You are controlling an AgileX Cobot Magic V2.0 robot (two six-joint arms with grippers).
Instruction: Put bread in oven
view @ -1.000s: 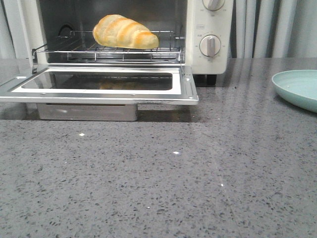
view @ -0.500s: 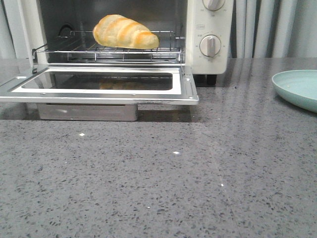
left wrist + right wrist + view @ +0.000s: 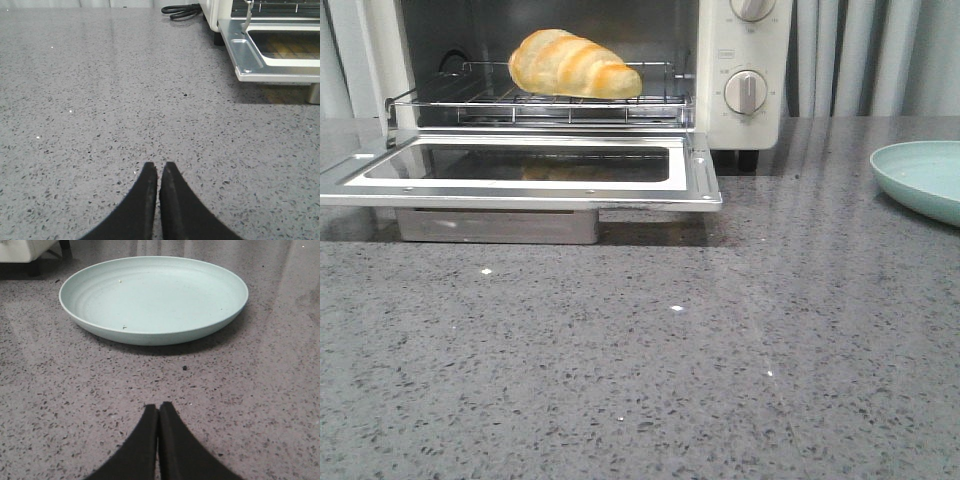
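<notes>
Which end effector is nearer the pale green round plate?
Right. The right end effector is shut, low over the grey speckled counter directly facing the pale green round plate. The left end effector faces bare counter beside the cream-white toaster oven; no plate in its view.

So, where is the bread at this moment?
In the front view the bread lies on the wire rack inside the open oven, at the table's far left, above the lowered door.
</notes>
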